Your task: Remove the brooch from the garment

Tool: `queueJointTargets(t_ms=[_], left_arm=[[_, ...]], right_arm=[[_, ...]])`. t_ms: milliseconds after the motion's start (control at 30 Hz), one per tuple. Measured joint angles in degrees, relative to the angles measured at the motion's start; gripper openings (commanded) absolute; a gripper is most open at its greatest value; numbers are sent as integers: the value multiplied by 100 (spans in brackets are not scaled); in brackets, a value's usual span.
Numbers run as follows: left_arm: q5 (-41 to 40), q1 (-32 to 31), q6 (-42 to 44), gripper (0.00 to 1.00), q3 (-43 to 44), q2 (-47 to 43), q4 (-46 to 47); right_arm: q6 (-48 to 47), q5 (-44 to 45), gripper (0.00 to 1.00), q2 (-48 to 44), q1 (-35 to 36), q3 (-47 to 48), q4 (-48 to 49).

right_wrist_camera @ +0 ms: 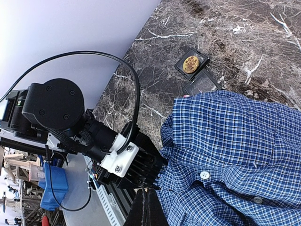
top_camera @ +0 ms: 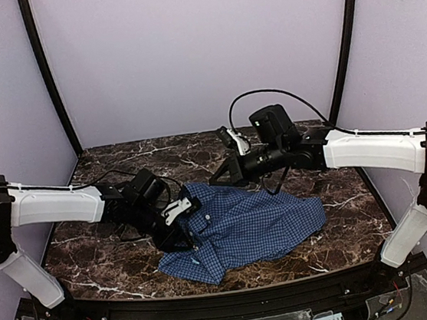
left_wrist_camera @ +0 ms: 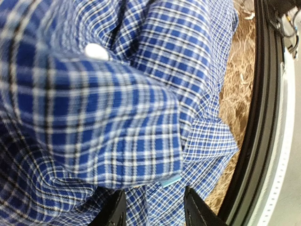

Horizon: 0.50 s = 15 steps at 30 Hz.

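My left end effector (top_camera: 180, 208) is down at the left edge of the blue check shirt (top_camera: 246, 226), close to the collar. From its own wrist camera, its two fingers (left_wrist_camera: 115, 212) stand partly apart with a clear gap between them. Cloth runs under and past that gap, but I cannot see it pinched. A thick fold of the shirt fills most of that view, with one small white button (left_wrist_camera: 96, 51) near its top.

The shirt lies crumpled in the middle of the dark marble surface (top_camera: 93, 258), nearer the front edge than the back wall.

From my right wrist, a black tray (right_wrist_camera: 203, 84) pokes out from under the shirt's edge. The cloth covers part of one slot. In the next slot, clear of the shirt, lies a round gold brooch (right_wrist_camera: 190, 63).

My right end effector (top_camera: 217, 179) hangs at the back edge of the shirt, well above the cloth. Its fingers are pressed together and I see nothing between them.
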Motion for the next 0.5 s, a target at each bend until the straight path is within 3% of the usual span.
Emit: queueJointTargets(t_ms=[500], left_arm=[[-588, -348, 957, 43, 92, -42, -61]], right_arm=[[59, -2, 0, -116, 0, -133, 125]])
